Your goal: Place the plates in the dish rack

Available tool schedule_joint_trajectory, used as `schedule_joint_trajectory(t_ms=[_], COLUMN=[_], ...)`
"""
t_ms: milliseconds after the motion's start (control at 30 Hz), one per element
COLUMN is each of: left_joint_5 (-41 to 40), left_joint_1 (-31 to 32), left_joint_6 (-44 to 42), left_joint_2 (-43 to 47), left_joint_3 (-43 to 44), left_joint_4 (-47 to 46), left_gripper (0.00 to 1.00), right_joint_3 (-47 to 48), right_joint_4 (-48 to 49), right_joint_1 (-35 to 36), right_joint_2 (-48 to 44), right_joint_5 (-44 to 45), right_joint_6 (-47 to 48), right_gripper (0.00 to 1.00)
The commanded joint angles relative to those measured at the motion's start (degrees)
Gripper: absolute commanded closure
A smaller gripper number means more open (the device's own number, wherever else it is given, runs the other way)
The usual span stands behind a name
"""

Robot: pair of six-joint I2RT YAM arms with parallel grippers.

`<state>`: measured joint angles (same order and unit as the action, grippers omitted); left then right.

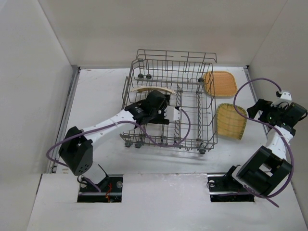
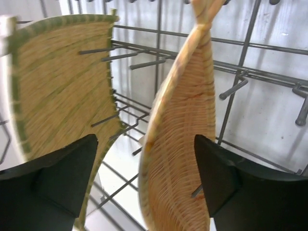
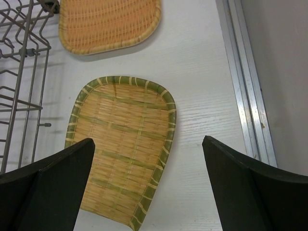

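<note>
The dish rack (image 1: pixel 192 103) stands mid-table. Two plates stand on edge between its tines: a green-rimmed one (image 2: pixel 57 82) on the left and a pointed orange woven one (image 2: pixel 185 120). From above they show as a thin sliver (image 1: pixel 153 89). My left gripper (image 2: pixel 144 178) (image 1: pixel 159 96) is inside the rack, open, its fingers either side of the orange plate without squeezing it. Two more plates lie flat right of the rack: an orange one (image 1: pixel 220 83) (image 3: pixel 108 24) and a green-rimmed one (image 1: pixel 230 121) (image 3: pixel 122 159). My right gripper (image 3: pixel 148 144) (image 1: pixel 251 110) hovers open over the latter's right edge.
The rack's right wall (image 3: pixel 19 72) is close to the flat plates. A metal rail (image 3: pixel 245 86) runs along the table's right edge, with the enclosure wall just beyond. Purple cables loop from both arms.
</note>
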<state>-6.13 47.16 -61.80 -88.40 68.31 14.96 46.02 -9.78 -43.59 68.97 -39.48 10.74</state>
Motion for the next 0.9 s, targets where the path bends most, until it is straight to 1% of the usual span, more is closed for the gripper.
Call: schedule_joint_trajectory(t_ms=[0,133,267,367,467,533,633,667,733,833,867], left_joint_5=[-0.98,-2.13,-2.04,-1.43,-1.69,-1.25,-0.64,-0.03,1.21,2.96,3.92], left_joint_1=[0.17,0.26,-2.28,-7.19,-13.96,-19.49,-22.24,-22.07,-21.54,-19.35,-18.64], left_joint_6=[1.86,3.88,8.26,14.67,21.7,27.59,31.91,32.35,33.14,36.47,37.79], left_joint_2=[7.44,15.52,22.91,27.74,30.39,30.66,30.3,30.39,30.74,31.01,31.01], left_joint_3=[-0.9,-1.34,-0.29,0.59,0.59,0.86,0.68,0.51,0.5,1.2,1.64], left_joint_4=[-1.87,-1.6,-2.3,-6.07,-10.3,-10.31,-8.02,-7.06,-5.04,-1.18,0.58], left_gripper=[0.16,0.12,0.04,0.0,0.0,0.0,0.01,0.07,0.26,0.48,0.57], right_joint_3=[-0.31,-0.4,-0.32,-0.49,-0.84,-1.02,-1.02,-0.85,-0.58,-0.58,-0.67], right_joint_4=[2.48,2.57,2.4,2.57,2.75,2.84,2.75,2.66,2.4,2.4,2.4], right_joint_1=[0.39,0.39,0.39,0.39,0.66,1.01,1.27,1.36,1.45,1.45,1.45], right_joint_2=[-2.0,-2.08,-2.0,-2.17,-2.61,-2.79,-2.7,-2.44,-2.09,-2.08,-2.17], right_joint_5=[-1.47,-1.56,-1.82,-1.82,-1.65,-1.39,-0.95,-0.95,-0.77,-0.68,-0.68], right_joint_6=[1.03,1.03,1.3,1.3,1.3,1.47,1.65,1.74,1.83,1.83,1.83], right_gripper=[0.0,0.0,0.0,0.0,0.0,0.0,0.0,0.0,0.0,0.0,0.0])
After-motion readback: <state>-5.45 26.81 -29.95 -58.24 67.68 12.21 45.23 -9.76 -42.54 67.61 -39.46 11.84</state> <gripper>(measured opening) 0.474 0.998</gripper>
